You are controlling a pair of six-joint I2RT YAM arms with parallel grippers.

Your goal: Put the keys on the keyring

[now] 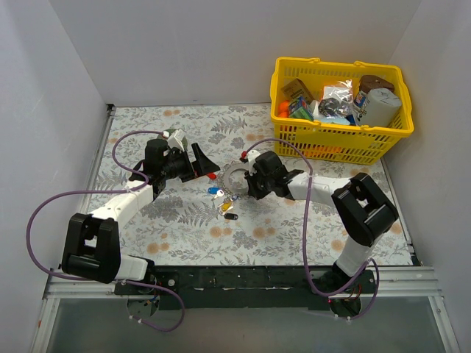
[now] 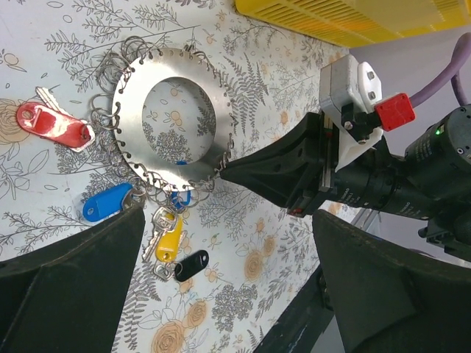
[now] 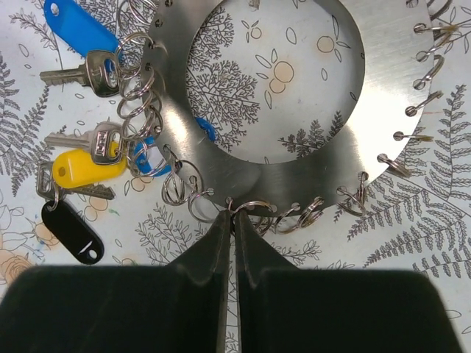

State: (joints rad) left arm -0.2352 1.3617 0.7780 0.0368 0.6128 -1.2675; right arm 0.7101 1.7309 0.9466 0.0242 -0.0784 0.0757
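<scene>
Keyring [image 3: 294, 180] lies flat on the table [image 1: 294, 228], straight ahead of the right gripper [image 3: 234, 215], whose two fingers are drawn together with only a hairline slit between them. Their tips meet the near rim just where one of the small wire loops [image 3: 254, 209] hangs from a rim hole. Whether that loop is actually pinched I cannot tell.

To the left of those tips in the right wrist view, the keys [image 1: 224, 200] fan out from the rim. The blue key [image 3: 73, 29], yellow key [image 3: 85, 168] and black key [image 3: 70, 232] lie with their long axes roughly across the line of the fingers. The red key [image 2: 51, 123] lies by itself on the other side of the rim, toward the left gripper [image 1: 197, 168]. That gripper hangs with its fingers spread wide and nothing between them, near the rim but not touching it.

The right arm is the one in contact. I judge that the coming move turns on that rim point, and any key would have to reach it from the side.
</scene>
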